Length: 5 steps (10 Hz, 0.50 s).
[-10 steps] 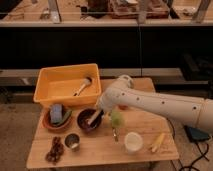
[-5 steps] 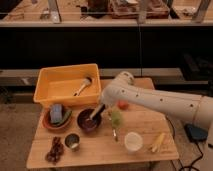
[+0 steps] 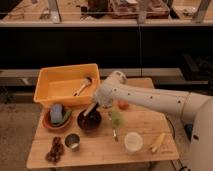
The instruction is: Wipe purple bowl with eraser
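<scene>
The purple bowl (image 3: 90, 122) stands on the wooden table (image 3: 100, 155), in front of the yellow bin. My gripper (image 3: 93, 111) reaches down from the right over the bowl's far rim. It is shut on the eraser (image 3: 89, 111), a dark oblong block with a pale stripe. The eraser slants down into the bowl's inside. The white arm (image 3: 150, 100) stretches across the table from the right and hides part of the table behind the bowl.
A yellow bin (image 3: 65, 85) with a wooden-handled brush (image 3: 82, 86) stands at the back left. An orange-brown bowl (image 3: 58, 121) holds a blue sponge (image 3: 56, 112). A metal cup (image 3: 73, 142), a white cup (image 3: 133, 142), a green thing (image 3: 116, 117), a yellow thing (image 3: 157, 142) and a dark lump (image 3: 55, 150) lie around.
The gripper with the eraser has shifted a little to the left inside the purple bowl. The bowl and the other things have not moved.
</scene>
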Motion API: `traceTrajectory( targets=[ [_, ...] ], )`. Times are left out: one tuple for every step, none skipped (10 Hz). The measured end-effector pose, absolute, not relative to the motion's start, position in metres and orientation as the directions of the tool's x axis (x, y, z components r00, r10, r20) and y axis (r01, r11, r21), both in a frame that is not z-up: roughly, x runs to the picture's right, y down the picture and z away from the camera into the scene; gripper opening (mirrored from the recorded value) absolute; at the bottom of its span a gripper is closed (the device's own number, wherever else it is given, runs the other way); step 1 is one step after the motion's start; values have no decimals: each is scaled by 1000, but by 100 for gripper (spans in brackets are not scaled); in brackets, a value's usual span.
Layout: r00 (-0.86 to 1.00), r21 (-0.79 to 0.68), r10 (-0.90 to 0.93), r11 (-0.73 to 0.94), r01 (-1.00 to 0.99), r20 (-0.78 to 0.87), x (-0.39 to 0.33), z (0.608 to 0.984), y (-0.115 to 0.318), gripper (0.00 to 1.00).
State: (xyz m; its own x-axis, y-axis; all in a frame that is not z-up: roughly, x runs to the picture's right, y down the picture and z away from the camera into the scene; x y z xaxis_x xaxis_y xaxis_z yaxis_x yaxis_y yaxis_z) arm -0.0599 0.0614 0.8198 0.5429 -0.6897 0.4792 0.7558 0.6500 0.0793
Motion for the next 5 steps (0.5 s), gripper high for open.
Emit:
traceTrajectory(
  targets=[
    [533,95,-697,645,758,479,-66,818,60,0],
    [527,104,-701,643,759,481,-70,815,59,0],
    [517,115,-706,637,762,485,-76,812,60,0],
    [508,124,-710,633,764,487,-78,807,61,0],
    [503,128,-712,629,766,489,-78,804,63,0]
  ],
)
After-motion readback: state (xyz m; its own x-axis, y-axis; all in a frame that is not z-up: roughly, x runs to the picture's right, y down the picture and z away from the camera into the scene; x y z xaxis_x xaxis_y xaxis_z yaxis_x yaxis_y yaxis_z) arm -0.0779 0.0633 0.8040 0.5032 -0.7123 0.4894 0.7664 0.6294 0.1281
